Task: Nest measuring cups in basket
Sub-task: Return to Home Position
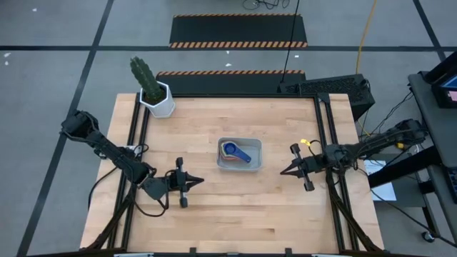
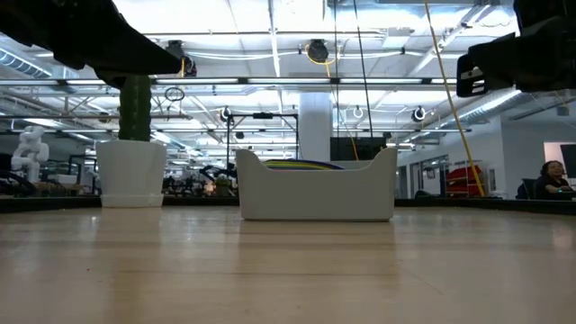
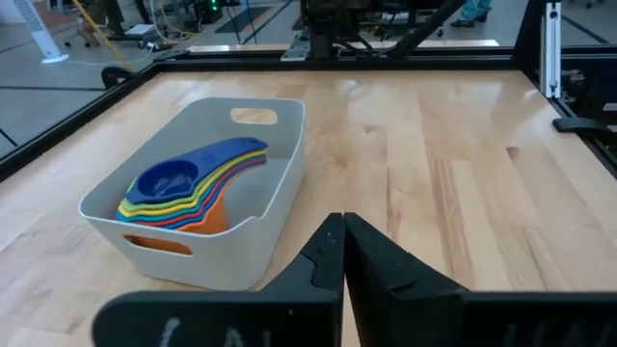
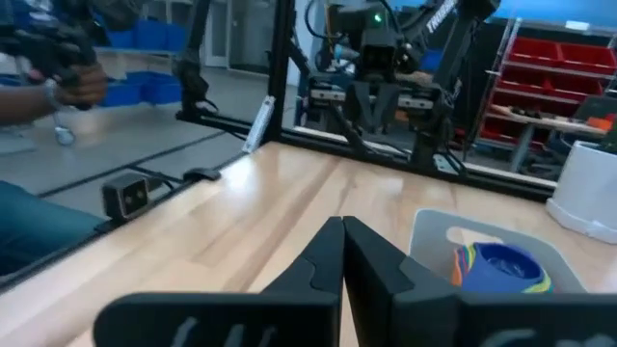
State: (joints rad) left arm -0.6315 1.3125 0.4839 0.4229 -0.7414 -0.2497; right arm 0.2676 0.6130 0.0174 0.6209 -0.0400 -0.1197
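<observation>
**Robotics laboratory in an open industrial hall.** A wooden table [image 1: 235,207] edged by a black metal frame [image 1: 325,128] carries two dark robot arms, the left arm [image 1: 107,146] and the right arm [image 1: 378,143]. The grey floor [image 1: 43,86] around it is marked with black tape lines [image 1: 71,48] and hazard-striped mats [image 1: 239,44]. At table height, the hall behind shows an exposed ceiling with rows of strip lights [image 2: 270,27], a white pillar [image 2: 315,126], a hanging yellow cable [image 2: 445,81], a white humanoid figure [image 2: 31,148] and a seated person [image 2: 551,177]. Red parts bins [image 4: 549,96] and blue bins [image 4: 145,39] stand beyond the table.
</observation>
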